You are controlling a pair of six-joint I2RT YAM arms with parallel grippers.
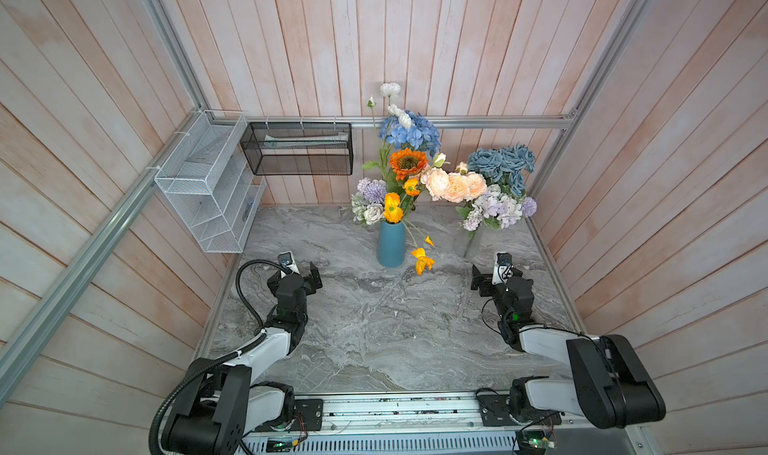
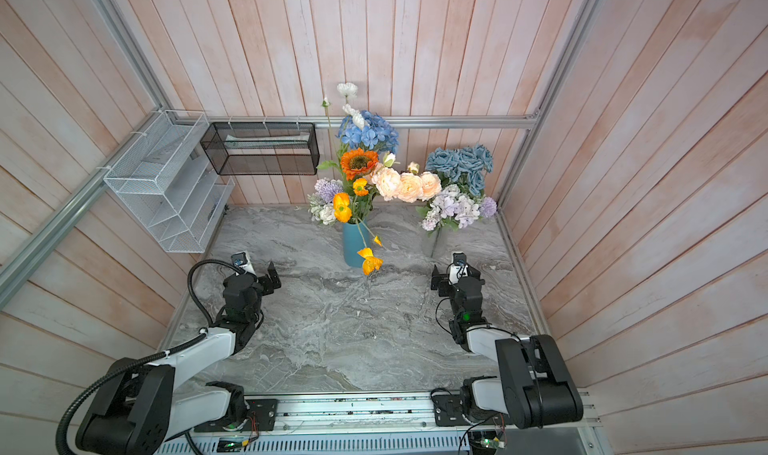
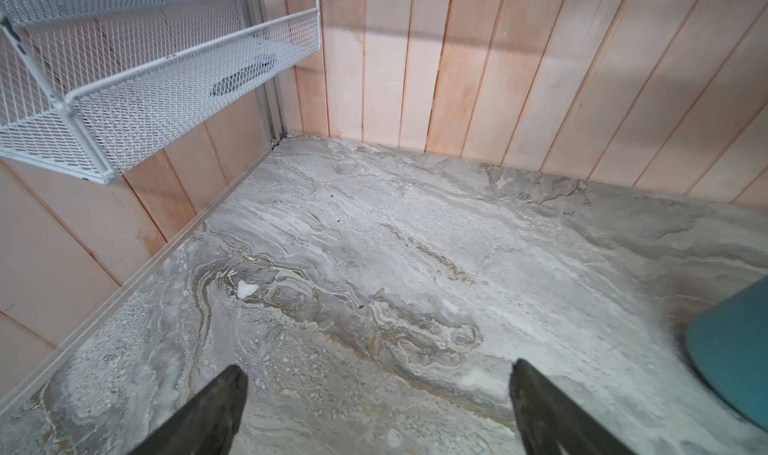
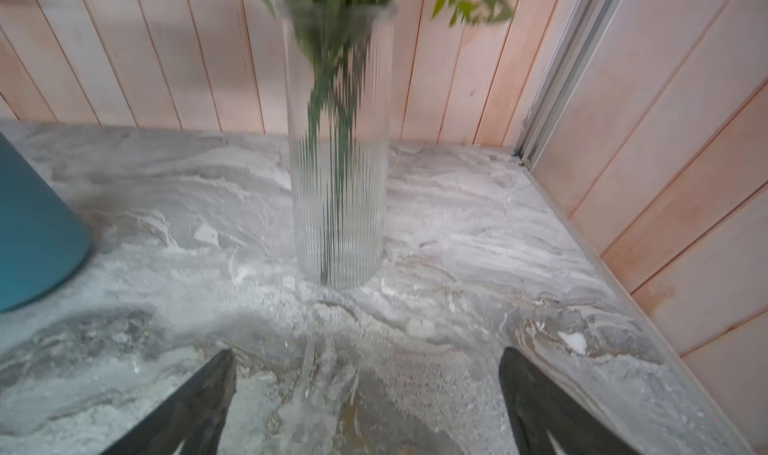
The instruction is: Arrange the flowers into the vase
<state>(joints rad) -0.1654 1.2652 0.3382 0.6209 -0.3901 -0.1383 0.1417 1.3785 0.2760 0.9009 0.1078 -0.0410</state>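
A blue vase (image 1: 391, 245) (image 2: 354, 245) stands mid-back on the marble table and holds flowers: an orange sunflower (image 1: 408, 163), a blue hydrangea (image 1: 411, 132), peach roses (image 1: 455, 186) and lilac and yellow blooms. One yellow spray (image 1: 423, 259) droops beside the vase. At the back right a clear ribbed glass vase (image 4: 338, 162) (image 1: 469, 243) holds dusty-blue roses (image 1: 500, 164) and lilac blooms (image 1: 494, 210). My left gripper (image 1: 297, 275) (image 3: 378, 367) is open and empty, left of the blue vase (image 3: 731, 349). My right gripper (image 1: 496, 276) (image 4: 369, 352) is open and empty, just in front of the glass vase.
A white mesh shelf (image 1: 208, 183) (image 3: 145, 79) hangs on the left wall, over the table's back left corner. A black mesh basket (image 1: 297, 147) hangs on the back wall. Wood-panelled walls close in three sides. Both arm bases sit on a metal rail (image 1: 395, 409) at the front.
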